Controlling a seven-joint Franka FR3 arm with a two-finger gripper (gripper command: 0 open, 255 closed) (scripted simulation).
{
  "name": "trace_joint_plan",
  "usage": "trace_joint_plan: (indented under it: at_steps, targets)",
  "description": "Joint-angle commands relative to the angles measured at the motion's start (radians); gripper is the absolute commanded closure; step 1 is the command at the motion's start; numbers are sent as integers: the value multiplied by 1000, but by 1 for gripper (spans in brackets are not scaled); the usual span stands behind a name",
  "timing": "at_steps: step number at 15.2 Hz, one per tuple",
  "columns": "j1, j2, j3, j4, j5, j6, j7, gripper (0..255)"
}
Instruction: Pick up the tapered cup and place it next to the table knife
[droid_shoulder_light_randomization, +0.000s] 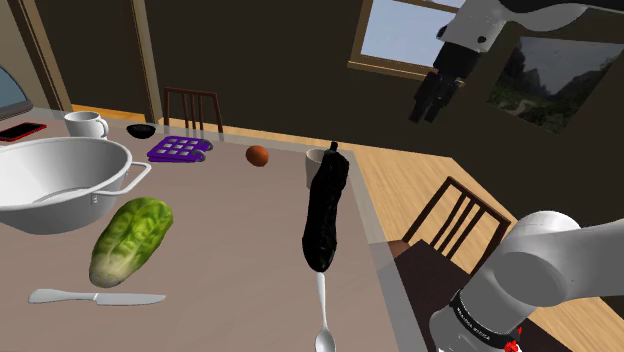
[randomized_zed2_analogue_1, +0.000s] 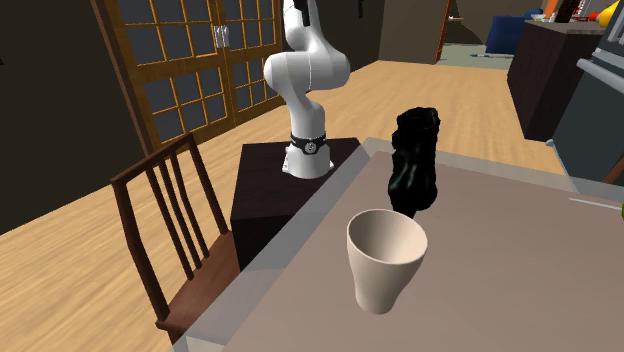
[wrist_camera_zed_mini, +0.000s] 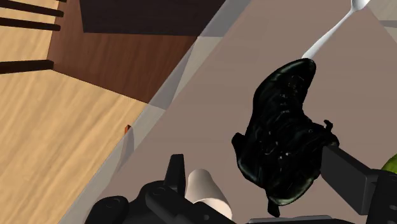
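The hand (droid_shoulder_light_randomization: 432, 100) hangs high over the desk's (droid_shoulder_light_randomization: 240, 230) far right corner in the shoulder view. Its fingers (wrist_camera_zed_mini: 175, 181) are spread apart and hold nothing. In the wrist view the cup (wrist_camera_zed_mini: 205, 191) shows well below, between the fingers and untouched. It is pale and tapered, and it stands upright near the desk edge, with a chair (randomized_zed2_analogue_1: 205, 290) just past that edge. A glossy black lump (droid_shoulder_light_randomization: 325, 215) sits just beside the cup and hides part of it in the shoulder view. A white spoon (droid_shoulder_light_randomization: 322, 315) pokes out from under the lump. A brown ball (droid_shoulder_light_randomization: 257, 155) and a purple tray (droid_shoulder_light_randomization: 180, 149) lie farther along. The knife (droid_shoulder_light_randomization: 95, 297) lies well apart from the cup, at the shoulder view's lower left. A lettuce (droid_shoulder_light_randomization: 130, 240) is just beside the knife, and a big bowl (droid_shoulder_light_randomization: 60, 180) lies beyond it.
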Motion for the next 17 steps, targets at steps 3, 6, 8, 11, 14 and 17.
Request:
trace_joint_plan:
  at_steps: [3, 6, 8, 11, 14, 17]
  targets:
    - [4, 64, -10, 3, -3, 51, -20, 0]
    - [12, 167, -24, 18, -4, 122, -51, 0]
    - [17, 238, -34, 35, -3, 165, -71, 0]
    - [25, 349, -47, 70, 2, 225, -102, 0]
    - [32, 463, -59, 117, 10, 275, -133, 0]
    - [38, 580, -69, 175, 23, 317, -165, 0]
